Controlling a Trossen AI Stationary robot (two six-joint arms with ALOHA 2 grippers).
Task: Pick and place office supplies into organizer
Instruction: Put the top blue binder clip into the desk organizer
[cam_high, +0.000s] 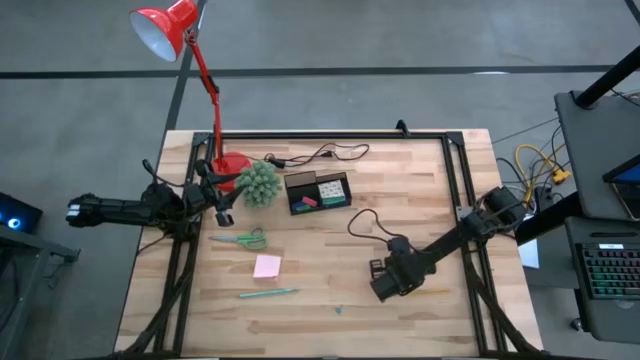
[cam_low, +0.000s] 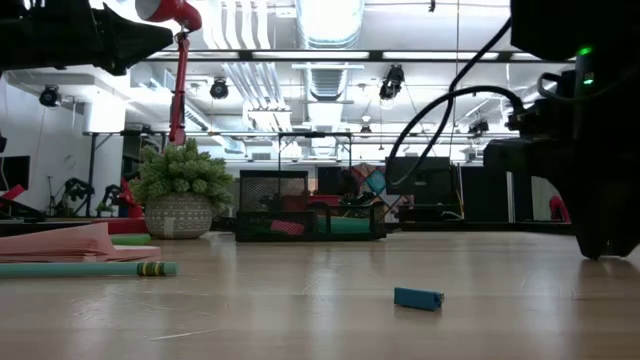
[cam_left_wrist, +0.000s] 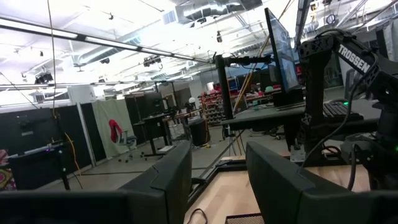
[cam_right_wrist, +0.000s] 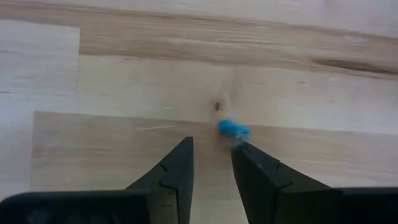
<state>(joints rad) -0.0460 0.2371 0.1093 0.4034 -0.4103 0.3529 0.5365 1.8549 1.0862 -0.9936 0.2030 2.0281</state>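
Observation:
The black organizer (cam_high: 318, 192) (cam_low: 310, 218) stands at the table's far middle and holds a white-green block (cam_high: 328, 187) and some red and green bits. The green-handled scissors (cam_high: 240, 240), the pink pad (cam_high: 267, 265) (cam_low: 60, 243) and the green pen (cam_high: 268, 293) (cam_low: 85, 268) lie flat on the near left of the table. A tiny blue bit (cam_high: 338, 309) (cam_low: 418, 298) (cam_right_wrist: 233, 129) lies on the wood just ahead of my right gripper (cam_high: 380, 288) (cam_right_wrist: 211, 146). That gripper is open, points down and holds nothing. My left gripper (cam_high: 222, 205) (cam_left_wrist: 217, 165) is open and empty, and sits level beside the plant.
The spiky green plant (cam_high: 260, 183) (cam_low: 180, 195) and the red lamp's base (cam_high: 232, 165) stand left of the organizer. A black cable (cam_high: 365, 222) loops over the table between the organizer and my right arm. Bare wood shows in the near middle.

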